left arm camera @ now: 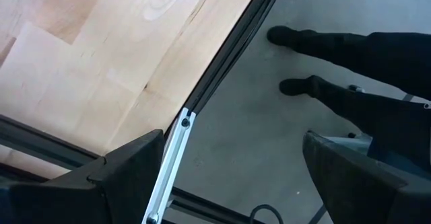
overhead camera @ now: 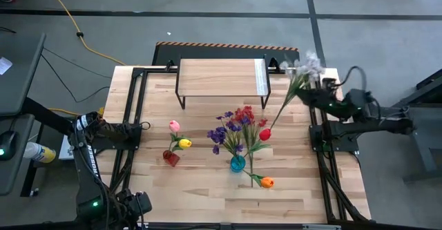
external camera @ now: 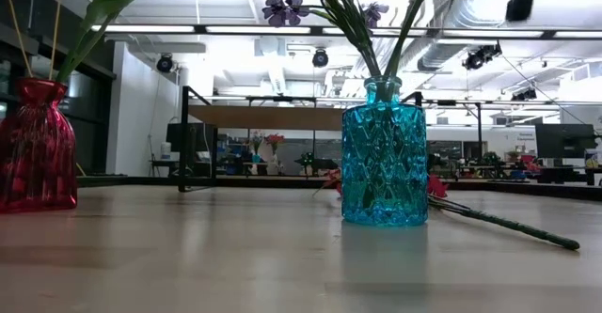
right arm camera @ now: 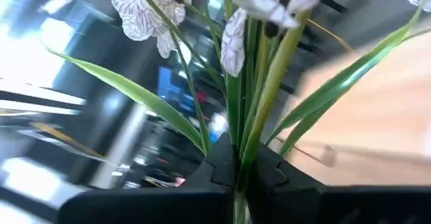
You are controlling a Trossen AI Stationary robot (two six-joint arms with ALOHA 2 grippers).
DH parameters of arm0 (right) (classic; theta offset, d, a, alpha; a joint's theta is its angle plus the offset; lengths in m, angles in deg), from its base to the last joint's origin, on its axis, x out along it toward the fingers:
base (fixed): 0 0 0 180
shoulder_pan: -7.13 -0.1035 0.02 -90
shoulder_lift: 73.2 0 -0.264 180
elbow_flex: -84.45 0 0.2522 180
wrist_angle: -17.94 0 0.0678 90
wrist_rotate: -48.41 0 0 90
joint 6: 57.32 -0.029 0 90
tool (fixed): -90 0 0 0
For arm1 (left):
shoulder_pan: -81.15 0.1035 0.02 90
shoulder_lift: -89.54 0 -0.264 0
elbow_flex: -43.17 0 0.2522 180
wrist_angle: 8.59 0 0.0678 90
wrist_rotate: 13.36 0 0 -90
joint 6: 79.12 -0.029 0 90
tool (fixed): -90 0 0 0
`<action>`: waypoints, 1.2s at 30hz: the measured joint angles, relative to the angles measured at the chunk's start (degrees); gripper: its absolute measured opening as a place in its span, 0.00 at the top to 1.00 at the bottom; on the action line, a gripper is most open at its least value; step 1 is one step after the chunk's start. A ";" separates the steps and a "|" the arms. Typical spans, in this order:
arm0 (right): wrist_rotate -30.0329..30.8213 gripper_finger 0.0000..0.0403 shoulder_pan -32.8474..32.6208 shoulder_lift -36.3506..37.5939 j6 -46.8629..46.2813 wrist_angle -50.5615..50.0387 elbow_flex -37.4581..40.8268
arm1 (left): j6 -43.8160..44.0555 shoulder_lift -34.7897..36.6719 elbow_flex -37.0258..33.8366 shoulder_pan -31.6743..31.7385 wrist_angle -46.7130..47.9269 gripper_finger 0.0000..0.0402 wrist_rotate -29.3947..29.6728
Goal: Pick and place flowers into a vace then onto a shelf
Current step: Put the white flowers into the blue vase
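Right gripper [right arm camera: 239, 173] is clamping the whitish-lavender spray [overhead camera: 304, 68] by its stem, at the table's [overhead camera: 207, 195] three o'clock edge.

Its fingers are pinching fully together on the green stem, blooms tilting toward one o'clock just beside the shelf [overhead camera: 221, 78]. The left gripper [left arm camera: 229, 177] is waiting at seven o'clock, fingers spread wide and holding nothing. Purple flowers are standing in the blue vase [overhead camera: 237, 164] at centre, red ones lying beside it, pink and yellow tulips in the red vase [overhead camera: 170, 157], an orange tulip [overhead camera: 266, 182] leaning out of the blue vase toward five o'clock.

place: robotics lab or workshop | evidence: concrete floor [overhead camera: 228, 23]; hazard-striped tape [overhead camera: 228, 45]; exposed ceiling ducts [external camera: 470, 22]; strip lights [external camera: 282, 29]
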 joint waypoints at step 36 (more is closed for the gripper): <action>-15.04 0.99 -30.56 -29.50 47.12 42.71 -7.68 | 0.04 0.00 0.00 0.00 0.29 0.04 0.02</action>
